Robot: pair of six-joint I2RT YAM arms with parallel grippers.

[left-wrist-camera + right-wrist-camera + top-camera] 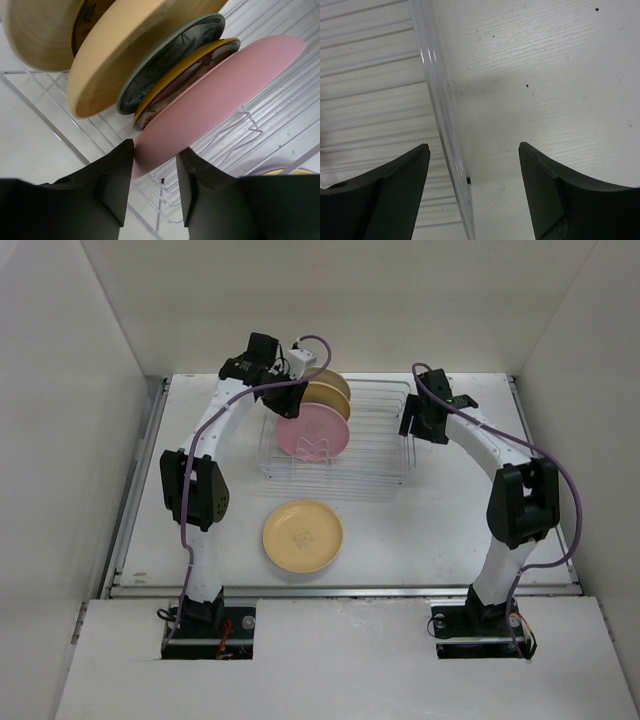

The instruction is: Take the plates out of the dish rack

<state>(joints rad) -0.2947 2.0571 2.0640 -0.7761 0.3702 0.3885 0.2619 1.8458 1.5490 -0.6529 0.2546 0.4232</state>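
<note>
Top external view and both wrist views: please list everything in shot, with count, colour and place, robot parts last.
dish rack: one, silvery-white wire, far middle of the table
pink plate: one, pink, on edge, frontmost in the rack
patterned plates: at least two, one amber-rimmed and one teal-rimmed, just behind the pink plate
tan plate: one, yellowish tan, behind those
cream plate: one, cream, rearmost that shows
yellow plate: one, yellow, flat on the table in front of the rack
table: one, white
left gripper: one, black, fingers against both sides of the pink plate's rim
right gripper: one, black, open astride the rack's right rim wire
</note>
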